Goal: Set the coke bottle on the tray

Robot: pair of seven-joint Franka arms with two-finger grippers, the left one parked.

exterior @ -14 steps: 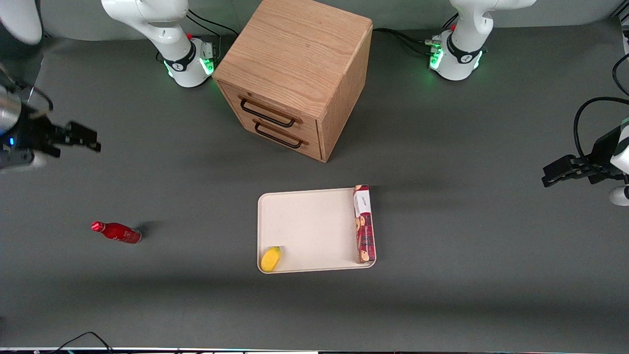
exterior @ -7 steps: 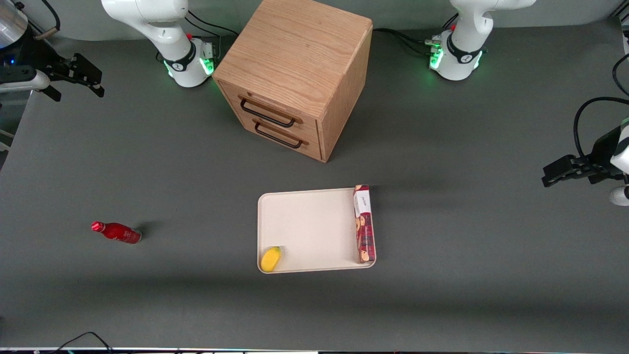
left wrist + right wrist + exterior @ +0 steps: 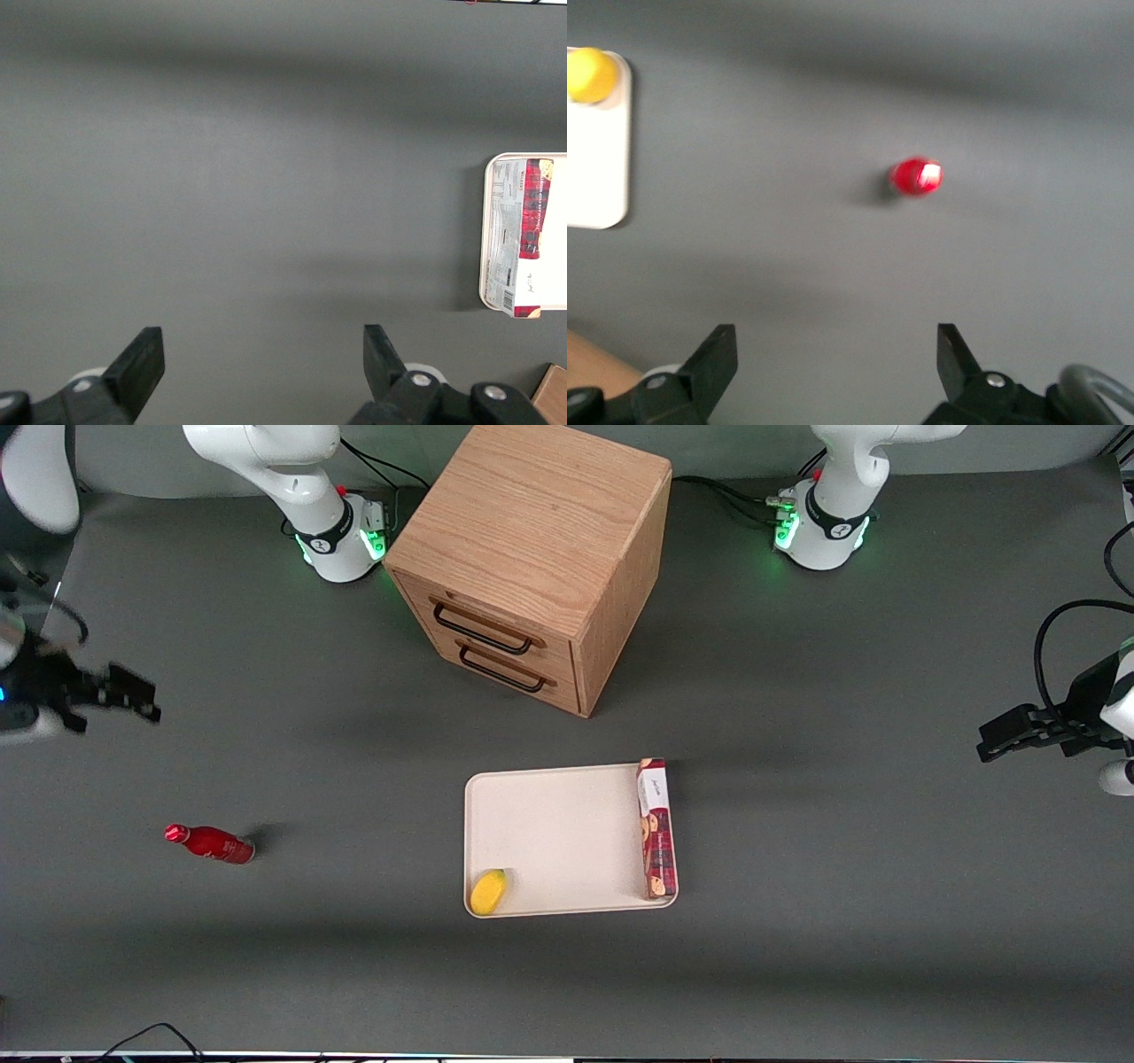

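The coke bottle (image 3: 210, 843) stands by itself on the bare grey table (image 3: 797, 691), out toward the working arm's end and nearer the front camera than the wooden cabinet (image 3: 532, 558). From the wrist camera I can see only its red cap and shoulders from above (image 3: 916, 176), so it looks to be upright. The hand (image 3: 115, 695) hangs in the air near that same end edge of the table, farther from the front camera than the bottle and apart from it. Its two fingers are spread wide with nothing between them (image 3: 837, 367).

The step now seems to be the approach. To do it well, I would bring the hand over until the cap sits midway between the fingers, then come straight down and close on the body below the neck. The bottle is glossy and narrow, so a glancing touch could tip it over.

The tray (image 3: 567, 815) lies near the middle of the table, well apart from the bottle. A yellow fruit (image 3: 488, 891) sits in one corner and a long red biscuit box (image 3: 656, 828) lies along one short rim, with plenty of bare tray between them.
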